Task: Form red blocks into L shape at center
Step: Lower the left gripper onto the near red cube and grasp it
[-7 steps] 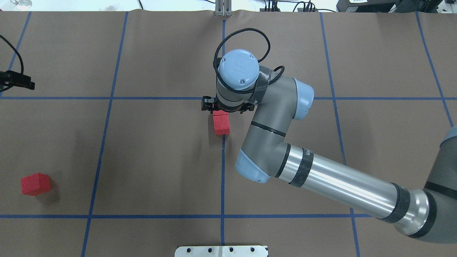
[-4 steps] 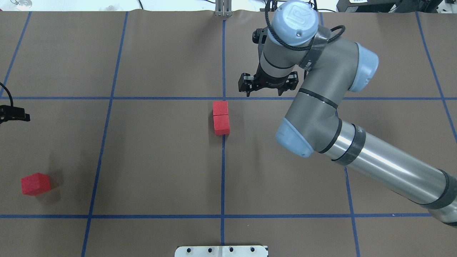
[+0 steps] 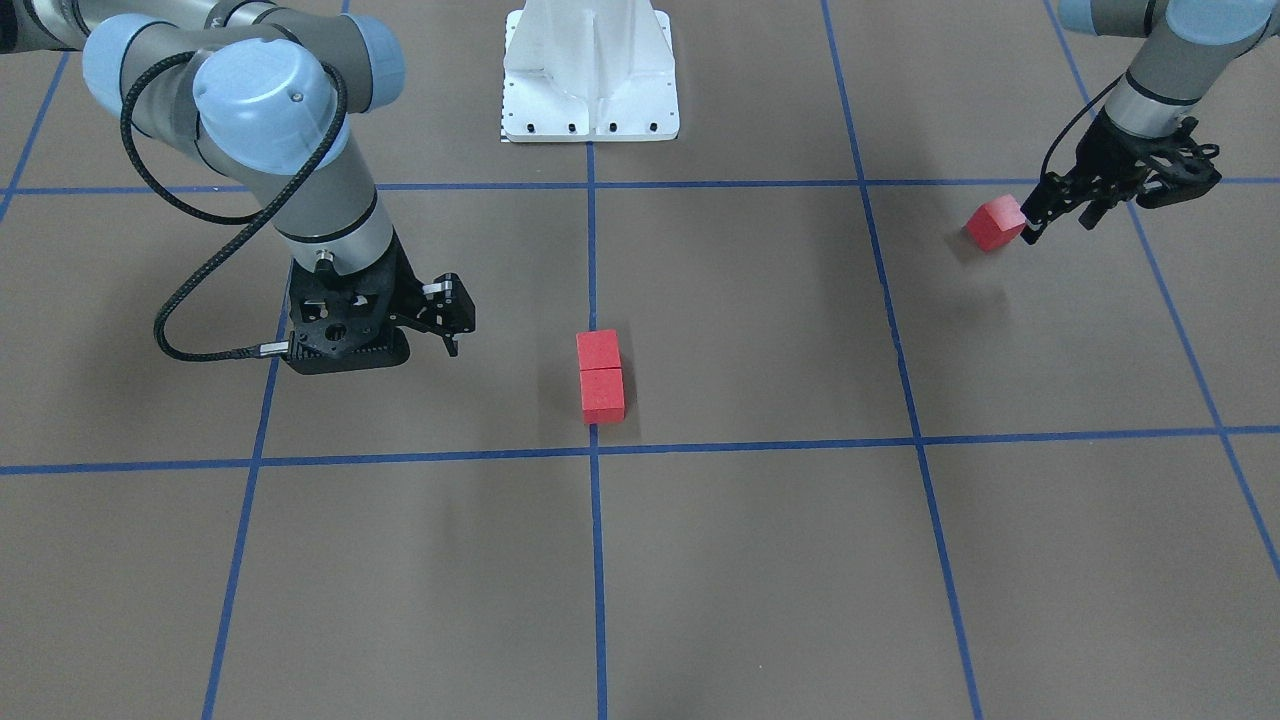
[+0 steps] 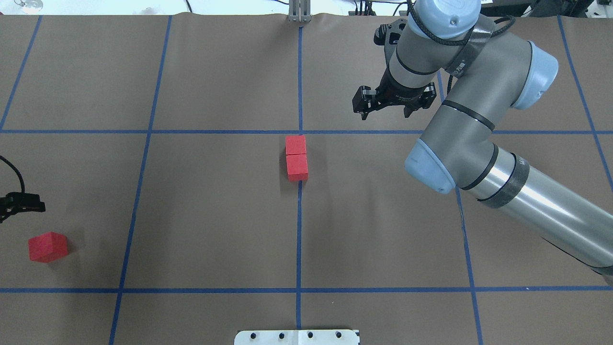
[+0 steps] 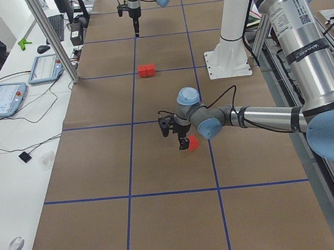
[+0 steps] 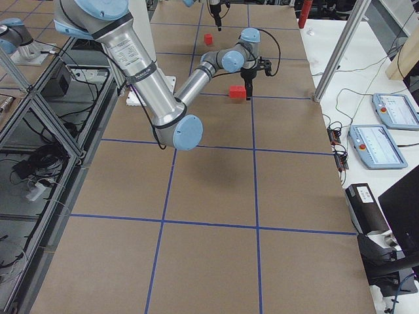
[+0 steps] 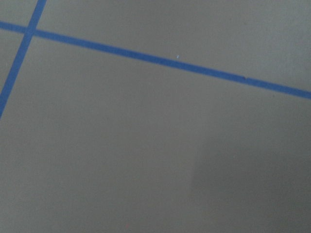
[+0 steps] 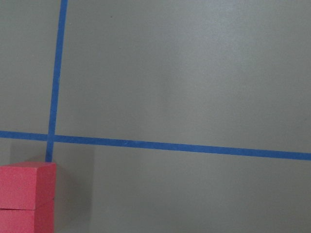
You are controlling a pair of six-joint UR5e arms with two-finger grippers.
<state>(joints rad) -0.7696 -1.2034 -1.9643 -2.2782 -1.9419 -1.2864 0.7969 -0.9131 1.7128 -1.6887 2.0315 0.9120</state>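
Your left gripper (image 3: 1058,225) has travelled along the left edge of the tabletop (image 4: 215,215) toward the lone red block (image 4: 47,247), and your right arm has lifted off the paired blocks and swung out to the right. Starting at the left, that gripper's jaws stand apart. From the front-facing camera one fingertip sits just beside the lone red block, not around it. Whether it touches, you cannot tell from these views. That block lies well apart from the others, near the tabletop's left end. At the center (image 4: 318,148), the far red block (image 4: 295,144) and the near red block (image 4: 297,168) touch face to face. They make a short straight row on the blue tape line (image 4: 299,230), just on the robot's side of the middle crossing. Further right, the right gripper (image 4: 385,114) hangs wide open and empty over bare tabletop beyond the cross line, clear of the row.
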